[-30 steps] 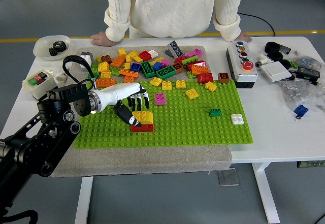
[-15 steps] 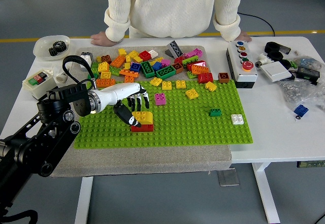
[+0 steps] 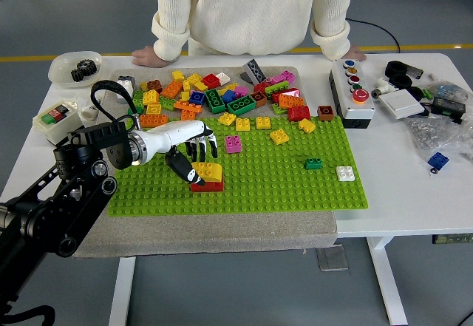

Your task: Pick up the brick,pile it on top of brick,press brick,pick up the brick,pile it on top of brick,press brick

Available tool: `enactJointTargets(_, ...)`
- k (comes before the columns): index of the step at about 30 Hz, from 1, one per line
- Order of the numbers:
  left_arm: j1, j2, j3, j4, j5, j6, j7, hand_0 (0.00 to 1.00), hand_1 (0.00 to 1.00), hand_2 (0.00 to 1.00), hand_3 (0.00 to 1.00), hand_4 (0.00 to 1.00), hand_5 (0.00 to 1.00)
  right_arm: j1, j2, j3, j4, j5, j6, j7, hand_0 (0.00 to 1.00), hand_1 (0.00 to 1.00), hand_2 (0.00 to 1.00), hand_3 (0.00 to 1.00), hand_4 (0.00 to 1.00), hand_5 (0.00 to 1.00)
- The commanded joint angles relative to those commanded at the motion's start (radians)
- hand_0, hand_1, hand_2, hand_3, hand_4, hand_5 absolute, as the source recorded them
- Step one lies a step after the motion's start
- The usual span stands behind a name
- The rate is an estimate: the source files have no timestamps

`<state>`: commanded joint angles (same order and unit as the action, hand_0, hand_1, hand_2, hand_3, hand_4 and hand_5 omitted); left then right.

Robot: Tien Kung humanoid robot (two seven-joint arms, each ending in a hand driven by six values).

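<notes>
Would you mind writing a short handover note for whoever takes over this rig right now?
Left hand: over the green baseplate, thumb against the yellow brick; whether it grips is unclear. Right hand: not in view.
Things: the yellow brick sits on the red brick, on the baseplate's left part. Loose bricks lie piled along the far edge.
Done: first brick stacked.
Left: probably pressing it, then a second pick, stack and press.
A person stands opposite, hand resting on the table.

1. Green baseplate point(image 3: 281, 185) front rows bare, free passage there.
2. Loose brick pile point(image 3: 222, 97) crowds the far edge, blocks reach.
3. Small green brick point(image 3: 313, 164) and white brick point(image 3: 345, 173) sit right, well apart.
4. Person's hands point(image 3: 150, 55) rest on table's far edge.
</notes>
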<state>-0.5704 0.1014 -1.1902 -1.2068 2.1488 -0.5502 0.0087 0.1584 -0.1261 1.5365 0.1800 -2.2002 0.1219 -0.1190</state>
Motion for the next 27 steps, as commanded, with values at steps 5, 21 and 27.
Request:
enactJointTargets(5, 0.0, 0.0, 0.001, 0.001, 0.0, 0.0, 0.001, 0.414, 0.398, 0.406, 0.503, 0.998, 0.012, -0.001, 0.001, -0.002, 0.0, 0.001, 0.001, 0.0, 0.74, 0.653, 0.721, 0.585, 0.803, 0.338)
enactJointTargets(21, -0.002, -0.001, 0.001, 0.009, 0.001, 0.001, 0.003, 0.408, 0.397, 0.404, 0.499, 0.998, 0.037, -0.001, 0.001, -0.005, 0.0, 0.0, 0.002, 0.0, 0.74, 0.654, 0.721, 0.585, 0.804, 0.338)
enactJointTargets(27, -0.004, -0.002, 0.003, 0.01, 0.0, 0.001, 0.007, 0.405, 0.396, 0.402, 0.496, 0.998, 0.051, 0.0, 0.0, -0.006, 0.0, 0.001, 0.002, 0.001, 0.739, 0.653, 0.721, 0.585, 0.803, 0.338)
